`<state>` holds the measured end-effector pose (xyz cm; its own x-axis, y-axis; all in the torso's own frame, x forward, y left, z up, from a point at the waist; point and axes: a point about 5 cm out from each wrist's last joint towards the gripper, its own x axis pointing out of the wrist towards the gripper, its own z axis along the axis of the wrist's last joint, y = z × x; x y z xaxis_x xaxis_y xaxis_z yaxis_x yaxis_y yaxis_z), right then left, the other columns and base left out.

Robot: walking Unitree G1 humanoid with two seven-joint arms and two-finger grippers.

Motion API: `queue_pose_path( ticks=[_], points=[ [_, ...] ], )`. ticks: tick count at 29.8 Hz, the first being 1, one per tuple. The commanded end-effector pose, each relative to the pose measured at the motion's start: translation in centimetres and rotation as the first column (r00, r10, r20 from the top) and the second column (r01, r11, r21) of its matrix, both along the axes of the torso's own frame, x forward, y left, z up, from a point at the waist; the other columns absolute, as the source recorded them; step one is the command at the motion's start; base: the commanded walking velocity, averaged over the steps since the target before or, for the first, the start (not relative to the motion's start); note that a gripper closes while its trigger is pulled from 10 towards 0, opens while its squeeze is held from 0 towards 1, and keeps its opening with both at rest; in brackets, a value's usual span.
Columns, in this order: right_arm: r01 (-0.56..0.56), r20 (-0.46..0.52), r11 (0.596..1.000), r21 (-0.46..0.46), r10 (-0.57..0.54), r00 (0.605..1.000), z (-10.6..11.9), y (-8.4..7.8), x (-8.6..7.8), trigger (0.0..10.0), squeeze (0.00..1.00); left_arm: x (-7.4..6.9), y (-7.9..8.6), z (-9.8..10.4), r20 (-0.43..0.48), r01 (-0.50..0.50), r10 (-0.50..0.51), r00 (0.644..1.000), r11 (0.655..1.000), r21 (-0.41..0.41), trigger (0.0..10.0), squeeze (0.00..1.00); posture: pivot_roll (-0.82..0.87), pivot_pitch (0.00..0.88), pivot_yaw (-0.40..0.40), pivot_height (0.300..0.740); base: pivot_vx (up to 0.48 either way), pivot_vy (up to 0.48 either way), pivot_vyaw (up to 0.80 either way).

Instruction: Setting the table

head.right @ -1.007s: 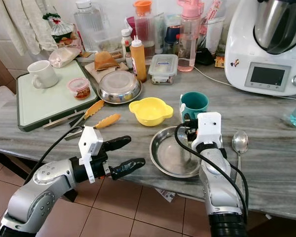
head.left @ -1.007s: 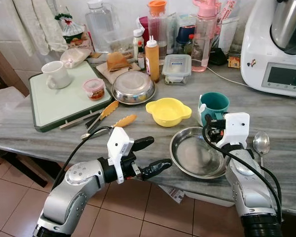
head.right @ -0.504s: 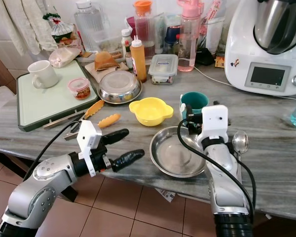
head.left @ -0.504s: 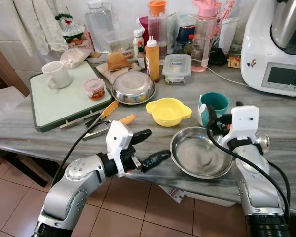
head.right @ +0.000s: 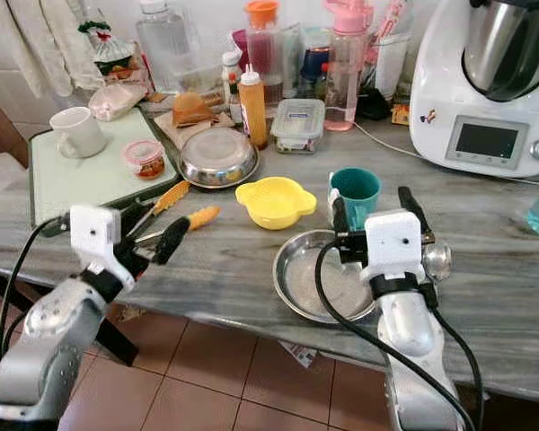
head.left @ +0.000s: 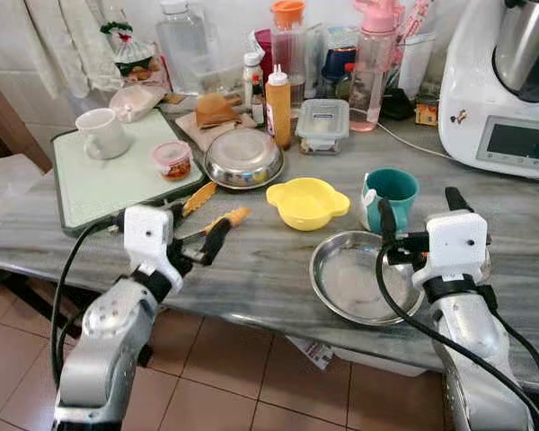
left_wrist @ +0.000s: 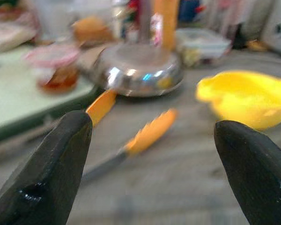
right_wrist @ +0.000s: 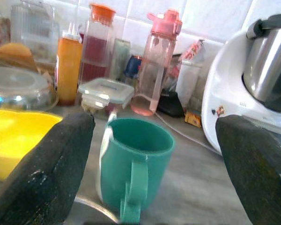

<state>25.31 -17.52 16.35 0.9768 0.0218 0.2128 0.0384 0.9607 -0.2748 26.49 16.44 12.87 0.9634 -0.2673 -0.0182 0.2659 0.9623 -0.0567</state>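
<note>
- While the left gripper (head.left: 198, 244) hovered low over the desk (head.left: 251, 269) at centre left of the frame, its fingers (left_wrist: 47, 173) stood wide apart and held nothing; the orange-tipped tongs (head.left: 202, 215) lay just ahead of them, slanting up to the right, towards the steel bowl.
- Because the tongs lay flat with two arms splayed, a closing grip might have caught only one arm and let the tool swing or skid across the stone.
- A push too far could have knocked the tongs against the tray edge or the covered steel bowl (head.left: 243, 158) just above them.
- At centre right, the right gripper (head.left: 415, 215) faced the teal mug (right_wrist: 133, 161), fingers (right_wrist: 42, 168) spread well apart and empty, one each side of the mug's line.
- As I judged it, the mug's handle pointed at the gripper, so a clumsy close might have struck the handle and tipped or spun the mug.
- The steel plate (head.left: 359, 278) sat below the mug, right under the right wrist; a dropping arm could have scraped it towards the desk edge.
- The yellow bowl (head.left: 307, 202) stood between the two grippers, near enough to be nudged by either.
- Behind, bottles and a lidded box (head.left: 322, 121) crowded the upper middle, with a white kitchen machine (head.left: 508, 81) at upper right.
- A white cup (head.left: 101, 135) and small jar (head.left: 172, 160) rested on the tray.
</note>
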Motion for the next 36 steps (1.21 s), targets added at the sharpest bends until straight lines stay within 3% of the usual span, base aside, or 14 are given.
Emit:
queue_pose_path(
  ticks=[1, 2, 3, 4, 5, 6, 11, 13, 36],
  points=[
    [-0.013, -0.008, 1.000, -0.008, 0.012, 1.000, -0.1, 0.3, -0.4, 10.0, 0.95, -0.5, 0.2, -0.1, 0.014, -0.028, 0.028, 1.000, 0.999, 0.035, 10.0, 0.00, -0.06, 0.000, 0.044, 0.740, 0.000, 0.000, 0.00],
    [-0.013, -0.008, 1.000, -0.008, 0.012, 1.000, -0.1, 0.3, -0.4, 10.0, 0.95, -0.5, 0.2, -0.1, 0.014, -0.028, 0.028, 1.000, 0.999, 0.035, 10.0, 0.00, -0.06, 0.000, 0.044, 0.740, 0.000, 0.000, 0.00],
    [-0.012, -0.026, 1.000, -0.016, 0.011, 1.000, -0.5, 0.3, -0.6, 10.0, 0.52, -0.9, 0.4, -0.7, 0.006, -0.048, 0.047, 0.999, 0.996, 0.073, 10.0, 0.00, -0.06, 0.000, 0.041, 0.740, 0.000, 0.000, 0.00],
    [-0.011, -0.031, 1.000, -0.018, 0.010, 0.999, -0.6, 0.4, -0.6, 10.0, 0.52, -1.0, 0.6, -0.8, 0.006, -0.059, 0.059, 0.998, 0.995, 0.085, 10.0, 0.00, -0.06, 0.000, 0.041, 0.740, 0.000, 0.000, 0.00],
    [-0.014, -0.031, 1.000, -0.019, 0.013, 0.999, -0.5, 0.5, -0.7, 10.0, 0.19, -0.9, 0.8, -0.9, 0.005, -0.067, 0.067, 0.998, 0.994, 0.087, 10.0, 0.00, -0.06, 0.000, 0.039, 0.740, 0.000, 0.000, 0.00],
    [-0.020, -0.030, 1.000, -0.020, 0.019, 0.999, -0.5, 0.7, -0.7, 10.0, 0.06, -0.8, 1.1, -1.0, 0.006, -0.083, 0.082, 0.997, 0.992, 0.092, 10.0, 0.00, -0.07, 0.000, 0.039, 0.740, 0.000, 0.000, 0.00],
    [-0.025, -0.023, 0.999, -0.026, 0.024, 0.999, -0.2, 0.8, -0.3, 10.0, 0.06, -0.4, 1.0, -1.0, 0.023, -0.103, 0.101, 0.995, 0.988, 0.116, 10.0, 0.00, -0.07, 0.000, 0.041, 0.740, 0.000, 0.000, 0.21],
    [-0.021, -0.023, 1.000, -0.024, 0.020, 1.000, -0.3, 0.8, -0.2, 10.0, 0.00, -0.4, 0.8, -1.0, 0.026, -0.096, 0.093, 0.995, 0.988, 0.118, 10.0, 0.00, -0.07, 0.000, 0.041, 0.740, 0.000, 0.000, 0.57],
    [-0.007, -0.041, 1.000, 0.000, 0.007, 0.999, -0.7, 0.8, -0.3, 10.0, 0.00, 0.2, 0.6, -1.2, 0.023, -0.077, 0.075, 0.997, 0.987, 0.138, 10.0, 0.00, -0.07, 0.000, 0.057, 0.740, 0.000, 0.000, 0.02]
  ],
)
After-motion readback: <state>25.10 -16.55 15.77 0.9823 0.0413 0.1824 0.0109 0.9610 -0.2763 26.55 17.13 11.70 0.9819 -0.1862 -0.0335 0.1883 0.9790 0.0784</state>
